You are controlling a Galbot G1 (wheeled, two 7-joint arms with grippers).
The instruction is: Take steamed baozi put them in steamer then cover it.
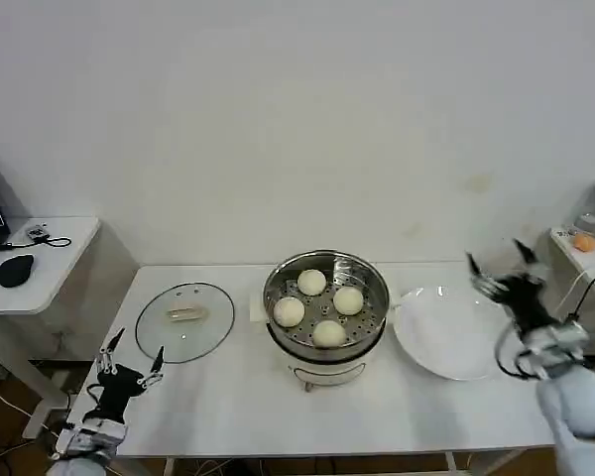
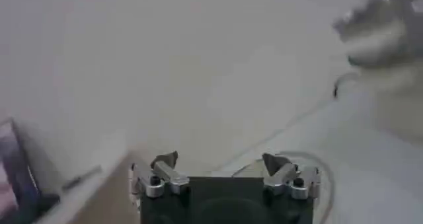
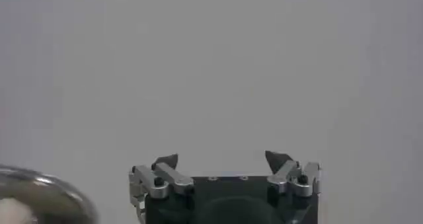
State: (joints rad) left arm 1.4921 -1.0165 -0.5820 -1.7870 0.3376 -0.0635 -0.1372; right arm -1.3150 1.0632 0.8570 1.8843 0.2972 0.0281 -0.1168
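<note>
Several cream-white baozi lie on the perforated tray inside the shiny steel steamer at the table's middle. The clear glass cover lies flat on the table to the steamer's left, its pale handle up. My left gripper hangs open at the table's front left corner, below the cover. In the left wrist view my left gripper holds nothing, and part of the cover shows beyond it. My right gripper is open and raised beyond the plate's right edge. In the right wrist view my right gripper is bare and faces the wall.
A flat white plate with nothing on it lies right of the steamer. A white side desk with a black mouse stands at the left. A shelf with a jar is at the far right.
</note>
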